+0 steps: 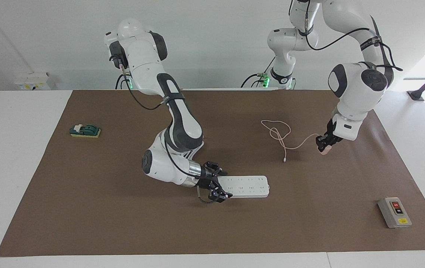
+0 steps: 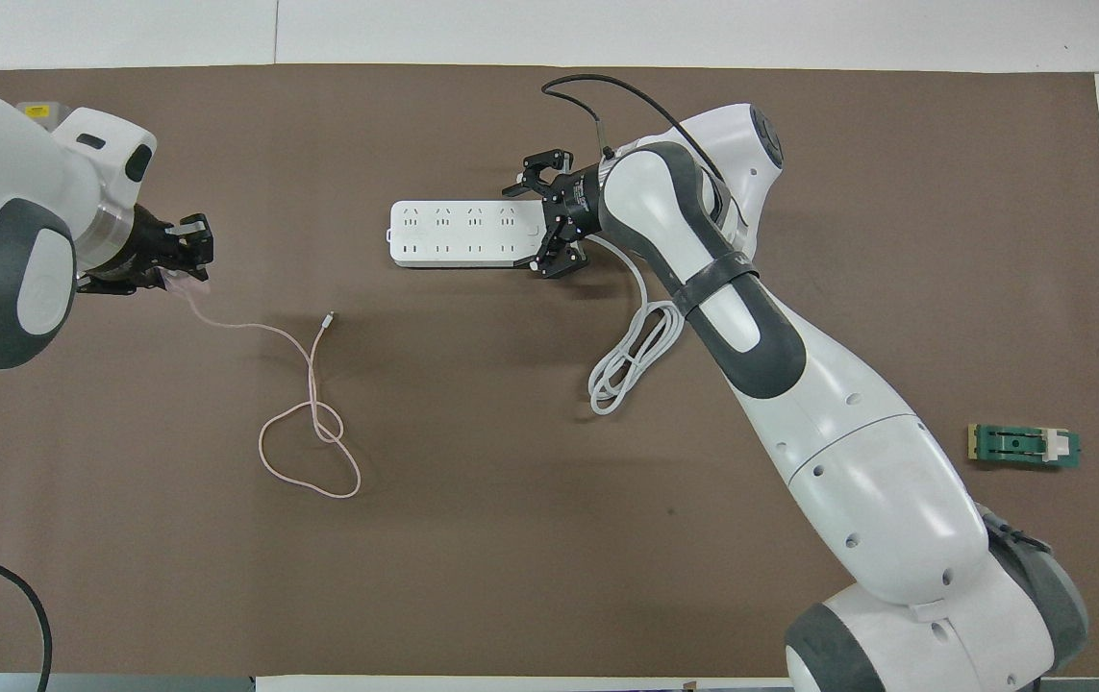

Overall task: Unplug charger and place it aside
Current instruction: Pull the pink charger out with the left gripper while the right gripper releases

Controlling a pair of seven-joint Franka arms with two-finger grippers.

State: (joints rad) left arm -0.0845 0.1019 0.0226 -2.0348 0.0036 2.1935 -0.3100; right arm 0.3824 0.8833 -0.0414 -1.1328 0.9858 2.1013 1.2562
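Observation:
The pale pink charger [image 1: 324, 150] is in my left gripper [image 1: 324, 146], which is shut on it low over the mat, toward the left arm's end of the table and well apart from the power strip. It also shows in the overhead view [image 2: 187, 282] under the left gripper [image 2: 186, 258]. Its thin pink cable [image 1: 281, 137] trails over the mat in a loop [image 2: 313, 452]. The white power strip [image 1: 247, 186] lies flat, with no plug in it. My right gripper [image 1: 222, 185] is open, its jaws either side of the strip's cord end [image 2: 537, 221].
The strip's thick white cord [image 2: 631, 365] lies coiled by the right arm. A grey switch box [image 1: 394, 213] with a red button sits at the left arm's end, farther from the robots. A green block [image 1: 85, 130] lies at the right arm's end.

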